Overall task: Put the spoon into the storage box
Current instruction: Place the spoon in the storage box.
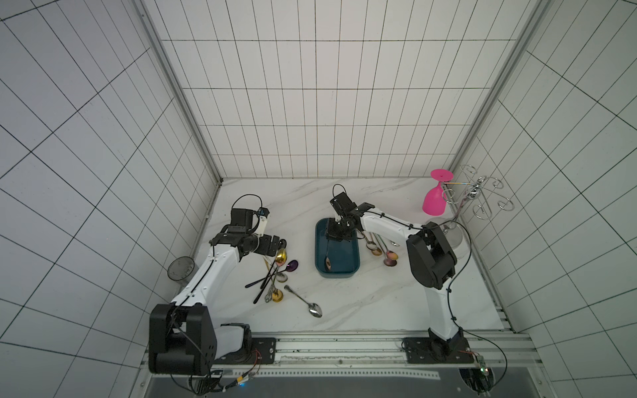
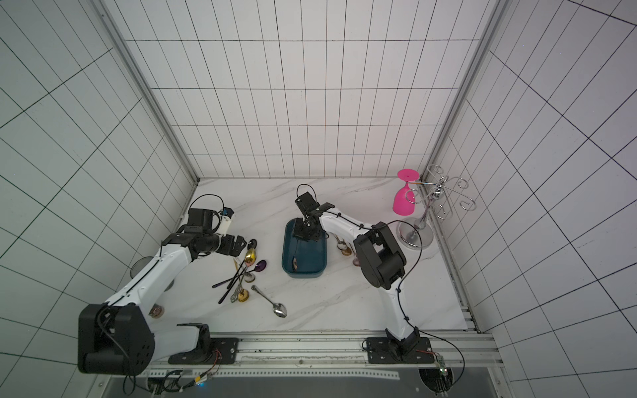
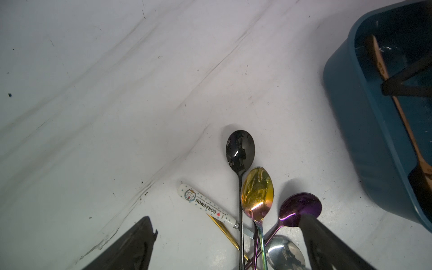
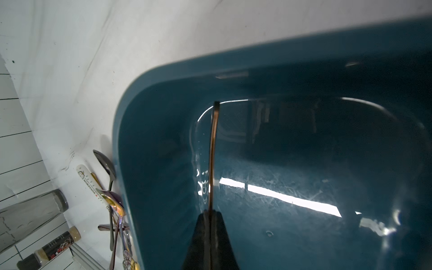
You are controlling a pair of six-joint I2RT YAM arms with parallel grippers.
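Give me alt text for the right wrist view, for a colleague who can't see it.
The right gripper is shut on a copper-coloured spoon, seen edge-on, held inside the dark teal storage box. Beside the box, loose spoons lie on the white table.

White marble-patterned bench (image 1: 344, 310). Mid-bench: dark teal rectangular plastic storage box (image 1: 337, 274). Toward the left edge: crossed heap of coloured metal spoons (image 1: 272, 275). Lone silver metal spoon (image 1: 303, 301) lies nearer the front edge. Second cluster of metal spoons (image 1: 382, 253) just beside the box, on its right-edge side. Smoky grey tumbler (image 1: 180, 268) at the left edge. Chrome wire glass rack (image 2: 415, 236) in the back right corner.
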